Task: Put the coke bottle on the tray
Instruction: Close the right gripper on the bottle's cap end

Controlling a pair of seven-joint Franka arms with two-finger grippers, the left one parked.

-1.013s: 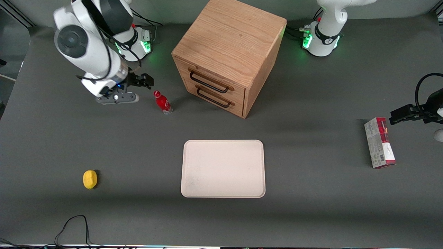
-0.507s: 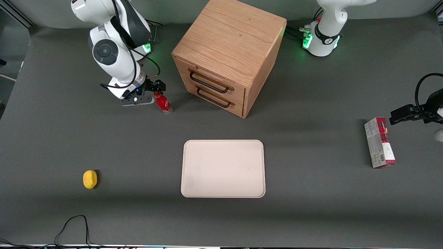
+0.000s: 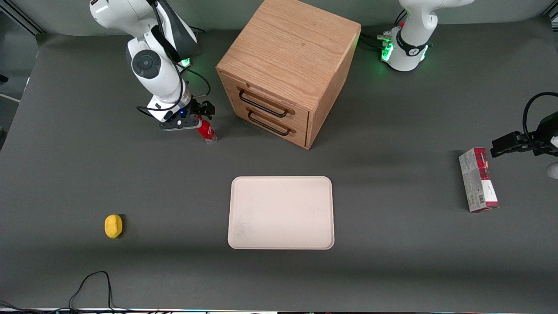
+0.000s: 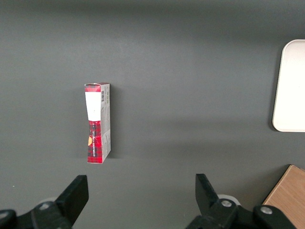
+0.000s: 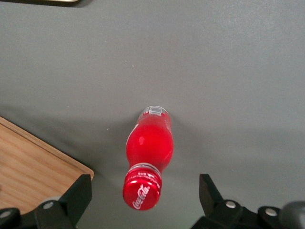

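the task looks to be in its early part. the coke bottle (image 3: 206,131) stands upright on the table (image 3: 392,261), near the front of the wooden drawer box (image 3: 285,69), and it is not yet lifted. the tray (image 3: 281,212) lies well apart from it, nearer to the front camera, and nothing is on it.

the gripper (image 3: 201,111) hangs just above the bottle's cap. in the right wrist view the gripper (image 5: 143,193) has its fingers (image 5: 76,195) spread wide, one on each side of the red cap, and neither one touches the bottle (image 5: 148,148). the cap sits between the fingers, a little closer to one finger than to the other. so i judge that the approach is nearly done, and what is left is to go lower, close on the bottle, lift it, carry it to the tray and set it down there.

the count: one coke bottle, one tray, one wooden box with two drawers, one red-and-grey carton (image 3: 478,179) toward the parked arm's end, and one small yellow thing (image 3: 113,226), far from the fingers and nearer to the front camera.
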